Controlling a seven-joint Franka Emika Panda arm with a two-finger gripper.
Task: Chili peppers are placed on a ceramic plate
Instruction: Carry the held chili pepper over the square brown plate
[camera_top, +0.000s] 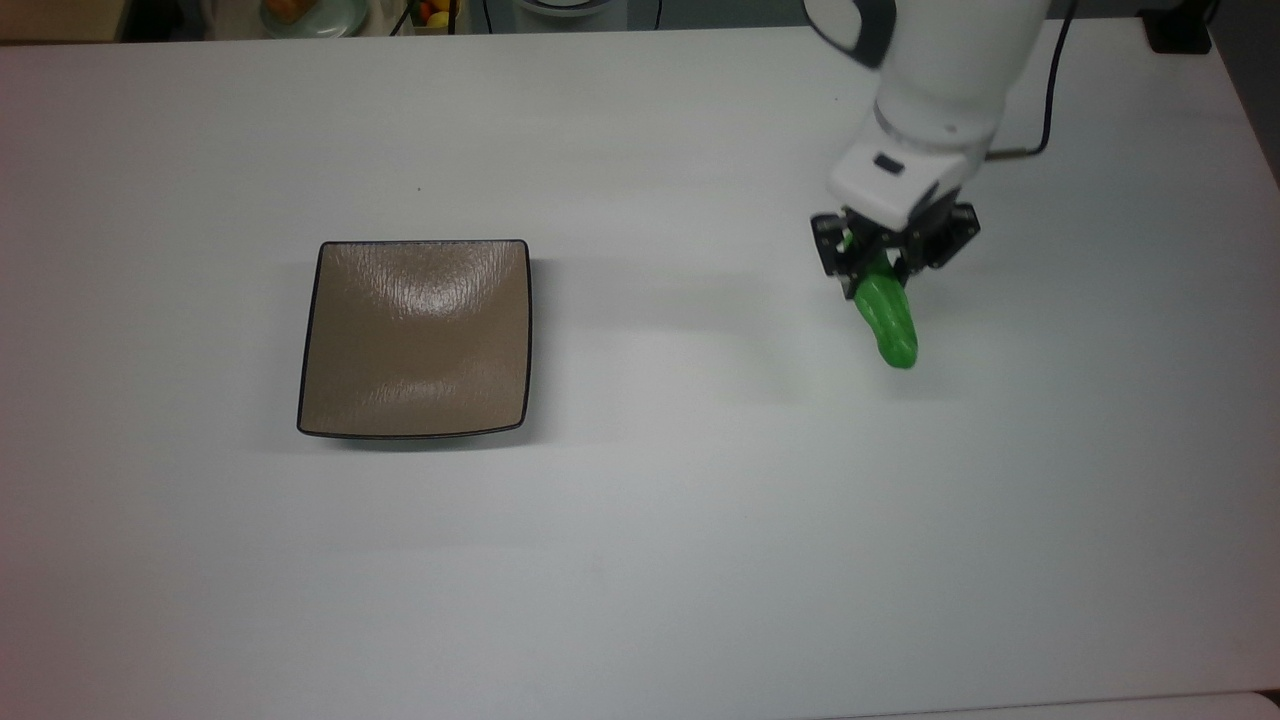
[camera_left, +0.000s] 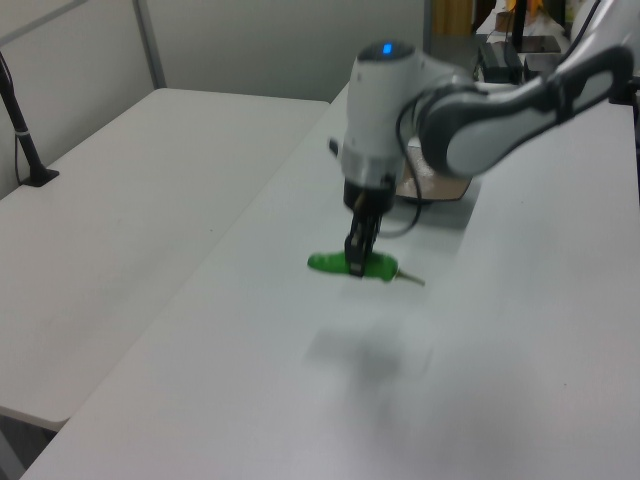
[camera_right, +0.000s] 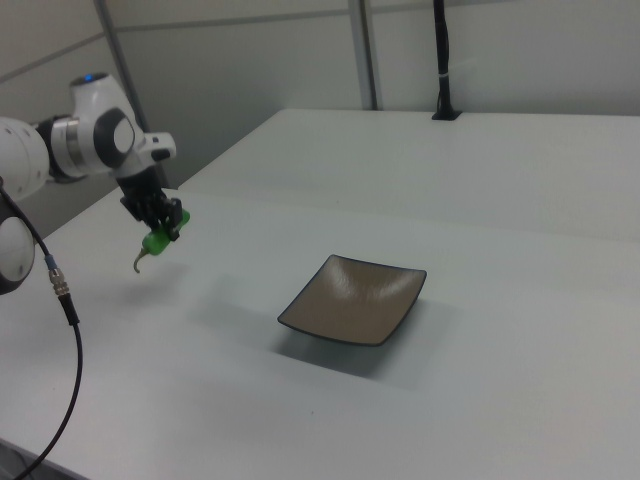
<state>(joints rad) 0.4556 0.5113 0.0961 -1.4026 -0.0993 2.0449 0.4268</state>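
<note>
The green chili pepper (camera_top: 887, 318) hangs well above the white table, held around its middle by my gripper (camera_top: 880, 262), which is shut on it. In the left view the chili pepper (camera_left: 340, 265) lies level under the gripper (camera_left: 356, 266), its stem pointing to the left view's right and its shadow on the table below. In the right view the chili pepper (camera_right: 159, 240) is at the left under the gripper (camera_right: 165, 224), stem drooping. The square taupe ceramic plate (camera_top: 340, 400) sits bare far to the top view's left; the right view has the plate (camera_right: 305, 312) at its centre.
The white table (camera_top: 650, 550) stretches wide between pepper and plate. A second table (camera_left: 110, 200) adjoins on the left view's left. A black post base (camera_top: 1175, 35) stands at the top view's upper right corner, and a black cable (camera_right: 70, 330) trails off the arm.
</note>
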